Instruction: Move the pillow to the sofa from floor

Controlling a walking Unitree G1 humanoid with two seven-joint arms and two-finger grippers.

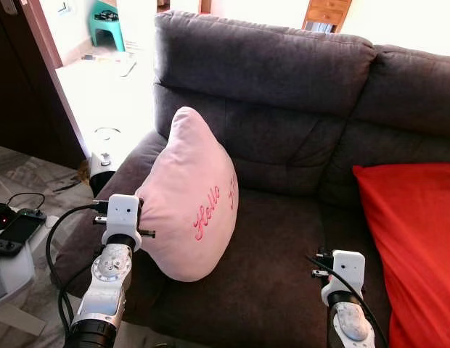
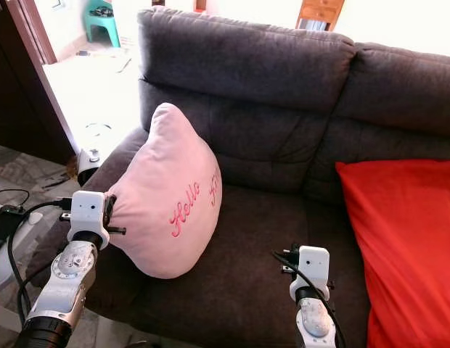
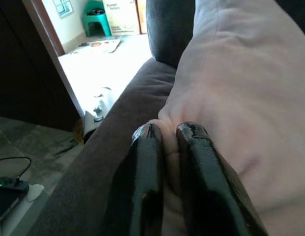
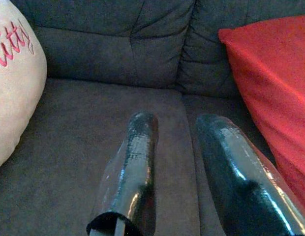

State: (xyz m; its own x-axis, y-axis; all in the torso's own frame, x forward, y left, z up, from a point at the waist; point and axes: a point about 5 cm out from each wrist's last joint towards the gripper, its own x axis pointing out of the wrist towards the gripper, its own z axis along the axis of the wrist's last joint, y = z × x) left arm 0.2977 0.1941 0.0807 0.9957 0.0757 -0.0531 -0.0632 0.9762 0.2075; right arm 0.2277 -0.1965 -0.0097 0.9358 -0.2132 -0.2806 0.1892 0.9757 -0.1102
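Pillow point(image 1: 192, 199) stands upright on the sofa point(image 1: 283, 239) seat, against its left arm. Left gripper point(image 3: 165, 133) pinches its edge. Right gripper point(image 4: 177, 125), fingers apart, hovers above the seat beside a red cushion point(image 1: 417, 239).

The pink pillow point(image 1: 189, 199) reads "Hello", then perhaps "Kitty".

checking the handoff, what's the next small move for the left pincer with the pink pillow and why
Probably open the left pincer and let go. It is pinching a fold at the edge of the pink pillow, which already stands on the sofa seat near the armrest. The right pincer hovers open over the seat, apart from the pillow.
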